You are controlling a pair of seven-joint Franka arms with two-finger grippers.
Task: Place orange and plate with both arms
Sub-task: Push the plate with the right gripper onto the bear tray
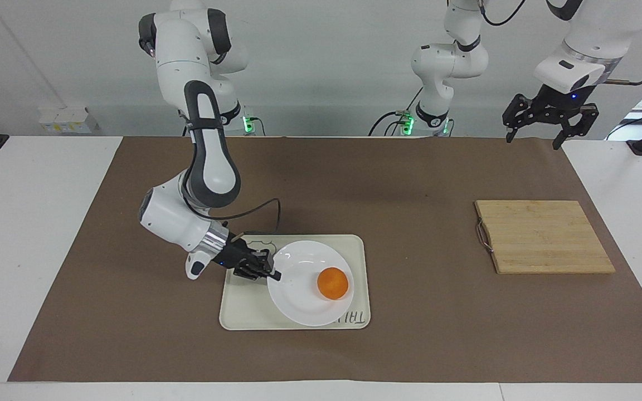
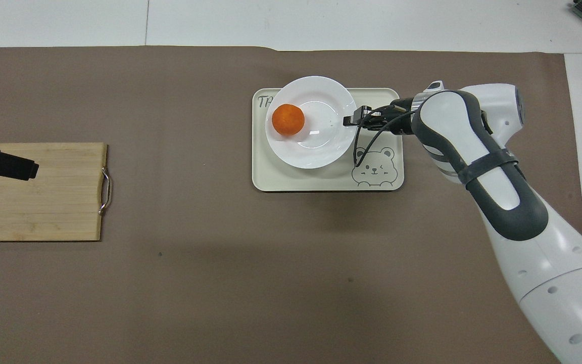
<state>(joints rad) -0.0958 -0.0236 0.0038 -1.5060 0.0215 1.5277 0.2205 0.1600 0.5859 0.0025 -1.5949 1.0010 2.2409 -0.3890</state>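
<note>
The white plate (image 1: 300, 289) (image 2: 316, 146) sits low over the cream bear tray (image 1: 243, 312) (image 2: 321, 179), above the lettered part farthest from the robots. I cannot tell whether it rests on the tray. The orange (image 1: 332, 283) (image 2: 288, 119) lies in the plate, on the side toward the left arm's end. My right gripper (image 1: 273, 274) (image 2: 346, 120) is shut on the plate's rim on the side toward the right arm's end. My left gripper (image 1: 533, 142) (image 2: 18, 169) waits open, raised over the wooden board.
A wooden cutting board (image 1: 544, 236) (image 2: 33, 192) with a metal handle lies toward the left arm's end of the brown mat (image 1: 131, 323). The right arm's black cable (image 2: 359, 151) hangs over the tray near the bear drawing.
</note>
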